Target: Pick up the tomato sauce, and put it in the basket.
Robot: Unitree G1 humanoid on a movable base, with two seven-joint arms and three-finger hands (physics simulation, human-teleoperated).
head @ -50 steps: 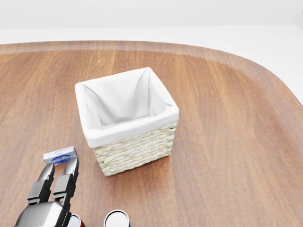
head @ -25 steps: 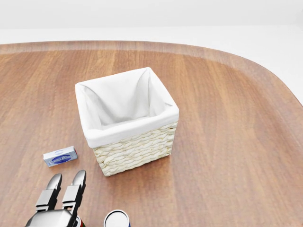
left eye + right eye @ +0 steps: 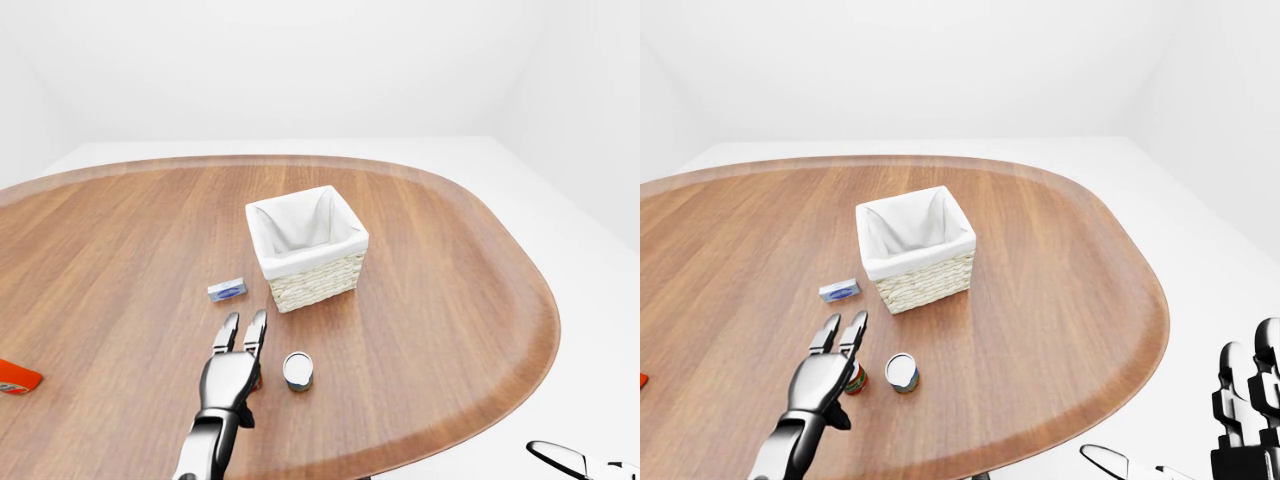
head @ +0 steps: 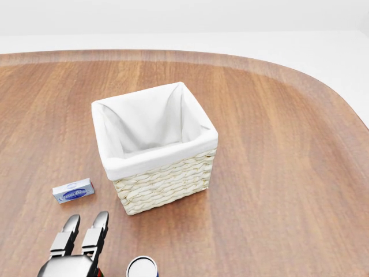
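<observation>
While the left hand hovers, tomato sauce stands upright.

The square wicker basket with white cloth liner stands on the oval wooden tabletop. In the left-eye view, the small blue-and-white flat box lies just left of it. The round white-topped can stands below the basket, the left hand beside it on the left.
</observation>
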